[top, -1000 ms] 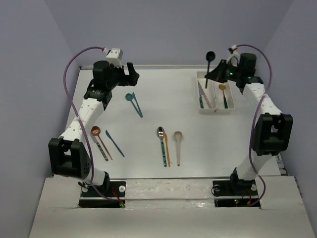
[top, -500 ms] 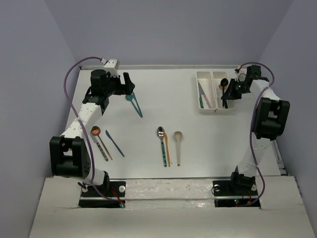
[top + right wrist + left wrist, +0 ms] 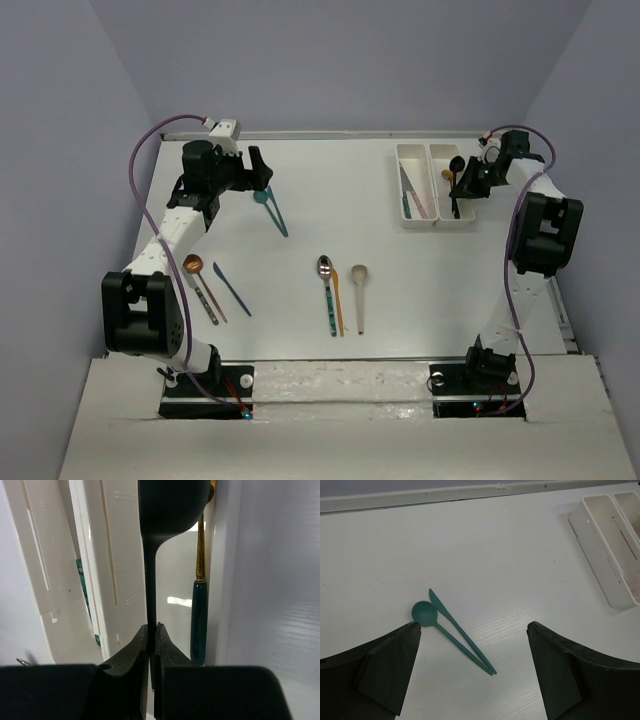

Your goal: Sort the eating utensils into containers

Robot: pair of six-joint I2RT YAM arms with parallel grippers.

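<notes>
**Black spoon brought down to the right tray, left arm dropped over the teal pair.**
Top view: the right pincer [image 3: 466,181] had carried the black spoon [image 3: 456,163] from high above the trays [image 3: 401,200] down onto the right one, and the left pincer [image 3: 262,176] had sunk lower. Left wrist: pincer wide, with the teal spoon [image 3: 424,613] and teal knife [image 3: 456,626] lying on the bench [image 3: 520,540] ahead. Right wrist: pincer clamped on the spoon's handle over the tray, so release looked next.

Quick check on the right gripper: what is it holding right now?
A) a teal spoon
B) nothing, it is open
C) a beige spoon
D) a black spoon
D: in the right wrist view the right gripper is pinched shut on the thin handle of the black spoon, above the white trays.
</notes>
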